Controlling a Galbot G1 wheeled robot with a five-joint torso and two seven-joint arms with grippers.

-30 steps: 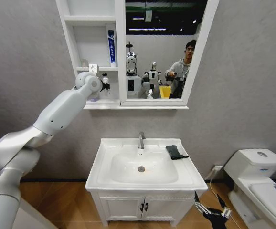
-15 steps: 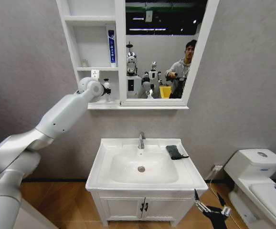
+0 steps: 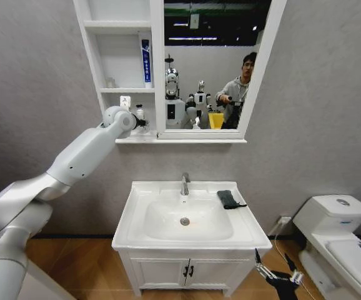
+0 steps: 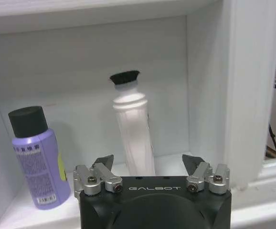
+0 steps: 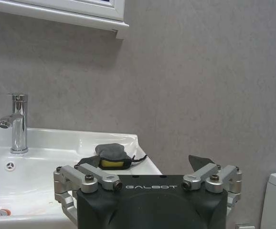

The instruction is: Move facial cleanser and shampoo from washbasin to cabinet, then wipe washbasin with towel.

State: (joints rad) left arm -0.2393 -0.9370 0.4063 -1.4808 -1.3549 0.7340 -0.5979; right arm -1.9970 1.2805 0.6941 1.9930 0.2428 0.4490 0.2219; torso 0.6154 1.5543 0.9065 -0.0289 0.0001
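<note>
Our left gripper (image 4: 147, 164) had backed off, released, leaving the white bottle (image 4: 132, 129) and purple bottle (image 4: 37, 157) upright on the cabinet (image 3: 137, 139) shelf. Our right gripper (image 5: 147, 167) hung open near the washbasin (image 3: 137, 215); the towel (image 3: 229, 199) remained for wiping.

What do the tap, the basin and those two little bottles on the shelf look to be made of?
Tap: shiny chrome-like metal, mirror reflections. Washbasin: glossy white, probably glazed ceramic. Purple bottle and white bottle: likely matte plastic with dark caps.
</note>
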